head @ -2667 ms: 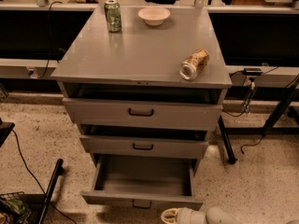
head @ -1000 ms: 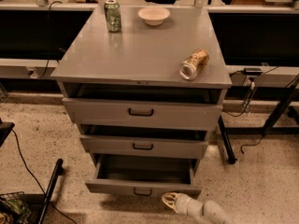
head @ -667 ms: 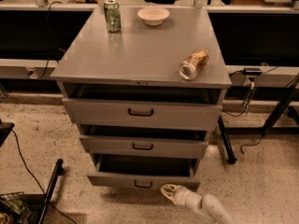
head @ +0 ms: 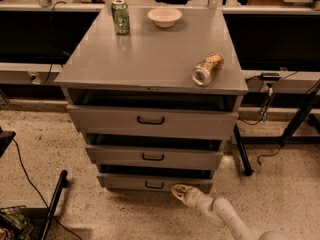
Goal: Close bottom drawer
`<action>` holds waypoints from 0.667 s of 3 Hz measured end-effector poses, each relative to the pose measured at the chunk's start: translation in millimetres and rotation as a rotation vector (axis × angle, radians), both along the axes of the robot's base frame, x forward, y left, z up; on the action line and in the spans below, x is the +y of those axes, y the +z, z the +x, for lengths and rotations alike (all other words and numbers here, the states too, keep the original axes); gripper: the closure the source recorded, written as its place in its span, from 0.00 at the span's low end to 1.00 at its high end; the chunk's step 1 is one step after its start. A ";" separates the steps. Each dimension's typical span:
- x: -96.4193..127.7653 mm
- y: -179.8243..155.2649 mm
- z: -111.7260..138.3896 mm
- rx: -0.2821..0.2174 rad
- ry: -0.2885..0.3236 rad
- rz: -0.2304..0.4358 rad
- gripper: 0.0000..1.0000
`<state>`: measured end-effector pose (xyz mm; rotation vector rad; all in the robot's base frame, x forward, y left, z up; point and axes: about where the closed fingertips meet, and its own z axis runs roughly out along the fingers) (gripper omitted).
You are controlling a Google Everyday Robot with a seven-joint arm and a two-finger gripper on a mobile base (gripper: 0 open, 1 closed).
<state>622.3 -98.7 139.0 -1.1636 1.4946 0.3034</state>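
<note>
Jutting out only slightly below the middle drawer (head: 115,155), bottom drawer (head: 125,182), showing a dark slit above its front. Sitting at its right end, low near the floor (head: 50,149), hand (head: 177,189); not managing to tell its spread. Standing far-left on the tabletop (head: 150,59), green can (head: 120,16), lettering unreadable; lying close to the near-right edge, tipped can (head: 207,69). Leaving open floor left of the drawers.

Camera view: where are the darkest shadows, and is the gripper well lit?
Camera view: the darkest shadows lie in the gaps above each drawer front, also above the bottom drawer; the cabinet top is evenly lit; the gripper, at that drawer's right front, is bright.
</note>
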 end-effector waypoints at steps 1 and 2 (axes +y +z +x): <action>-2.6 6.1 16.6 -0.020 -0.010 -0.001 1.00; -0.3 3.5 7.2 -0.009 0.020 -0.014 1.00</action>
